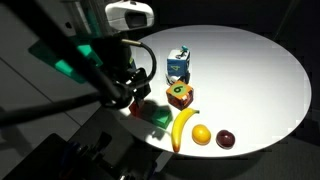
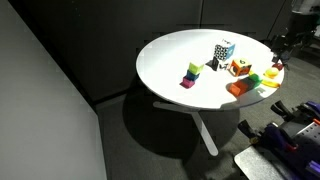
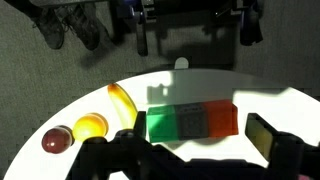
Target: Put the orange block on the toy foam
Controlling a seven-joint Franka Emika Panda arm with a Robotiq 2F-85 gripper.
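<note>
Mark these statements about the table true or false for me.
1. A banana lies on the round white table. True.
2. The orange block sits on top of the blue and white toy. False: it lies on the table in line with the green block, apart from the toy.
3. The tool is clamped on the orange block. False: its jaws stand open and grip nothing.
4. An orange fruit lies between the banana and a dark red fruit. True.
</note>
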